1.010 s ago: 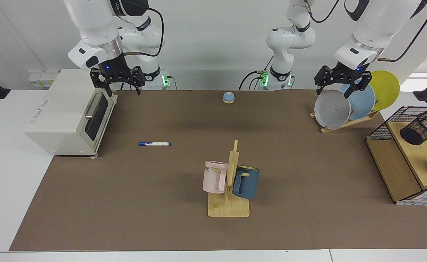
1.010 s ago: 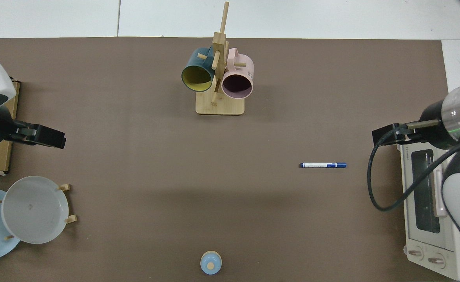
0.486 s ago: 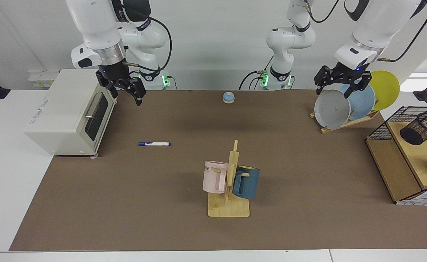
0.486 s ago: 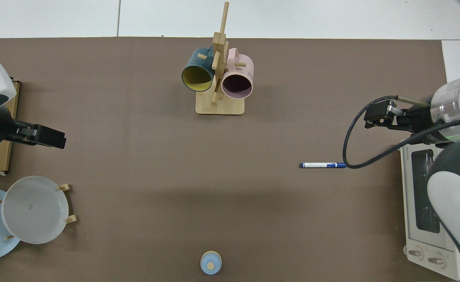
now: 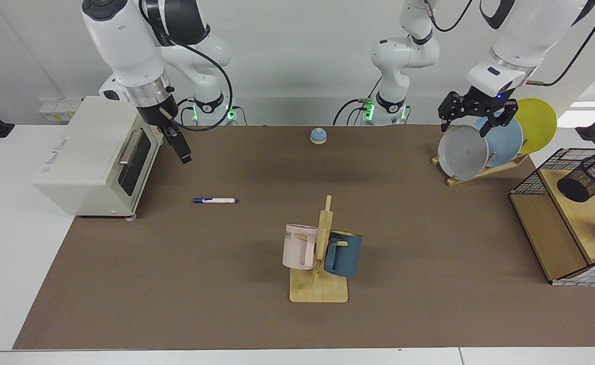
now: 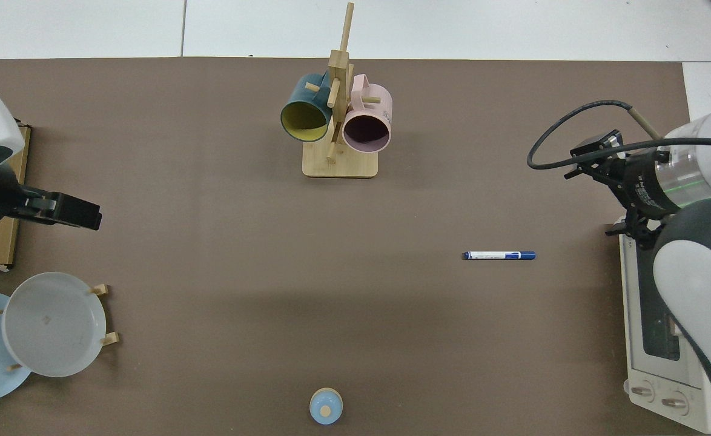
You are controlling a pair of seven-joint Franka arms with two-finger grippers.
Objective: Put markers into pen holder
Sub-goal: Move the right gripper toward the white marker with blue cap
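The marker (image 5: 215, 201) is lying flat on the brown mat (image 5: 226, 304) that is covering the desk, toward the toaster-oven end, with its long axis running along the length of the desk. It is showing a slim white barrel, a blue cap at one end and a smaller blue tip at the other; in the top view the marker (image 6: 499, 255) is lying with bare mat on all sides of it.

The right gripper (image 5: 180, 147) is hanging in the air just in front of the toaster oven (image 5: 95, 157), between the oven door and the marker and well above the mat. It is turned edge-on to the facing camera, so how far apart its fingers are standing cannot be told. In the top view the right gripper (image 6: 598, 158) is showing beside the oven (image 6: 664, 339), clear of the marker.

At the opposite end of the desk, the pen holder (image 5: 588, 178), a small black wire-mesh cup, is sitting tilted on the wooden upper shelf of a wire-grid basket (image 5: 530, 182). The left arm is waiting there, its left gripper (image 5: 478, 115) hovering over the plate rack (image 5: 480, 170) with its fingers spread wide and holding nothing. The rack is carrying a grey, a blue and a yellow plate.

Near the middle of the front edge, a wooden mug tree (image 5: 320, 284) is carrying a pink mug (image 5: 299, 247) and a blue mug (image 5: 344, 253). A small blue-domed bell (image 5: 318, 136) is sitting by the back edge.
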